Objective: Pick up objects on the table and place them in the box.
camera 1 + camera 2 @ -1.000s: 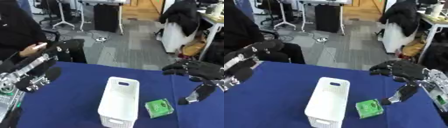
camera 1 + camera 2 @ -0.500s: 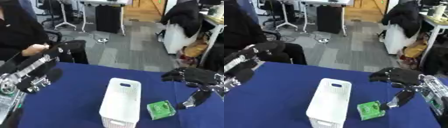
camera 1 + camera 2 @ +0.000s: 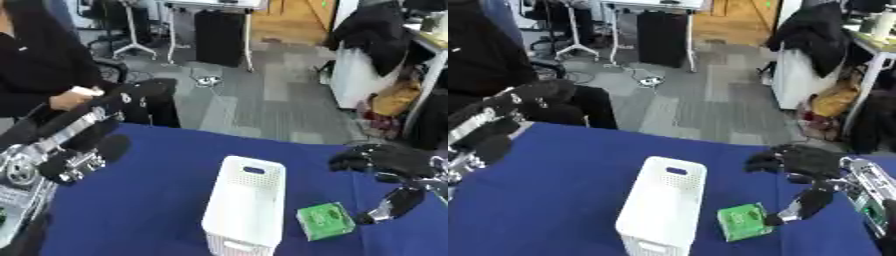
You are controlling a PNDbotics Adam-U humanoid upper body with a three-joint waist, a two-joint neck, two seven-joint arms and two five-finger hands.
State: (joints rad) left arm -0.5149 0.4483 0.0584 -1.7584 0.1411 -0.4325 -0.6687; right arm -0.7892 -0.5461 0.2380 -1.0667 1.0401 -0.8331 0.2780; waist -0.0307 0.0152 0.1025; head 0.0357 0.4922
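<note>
A tall white perforated box (image 3: 245,206) stands on the blue table (image 3: 157,170), slightly right of centre. Just right of its base lies a small green block (image 3: 325,220). My right hand (image 3: 805,170) hovers over the table beside the green block, fingers spread above it and the thumb hanging down near the block's right side, holding nothing. My left hand (image 3: 131,96) is raised at the far left over the table's back edge, black fingers relaxed and pointing away from me, with its silver forearm below it.
A person in black sits past the table's far left corner. Beyond the back edge is grey office floor with a black cabinet, stands and a desk draped with dark clothing. Bare blue cloth lies left of the box.
My right hand has come lower and closer to the green block. The whole picture has shifted a little, so the head has moved. The left hand stays raised.
</note>
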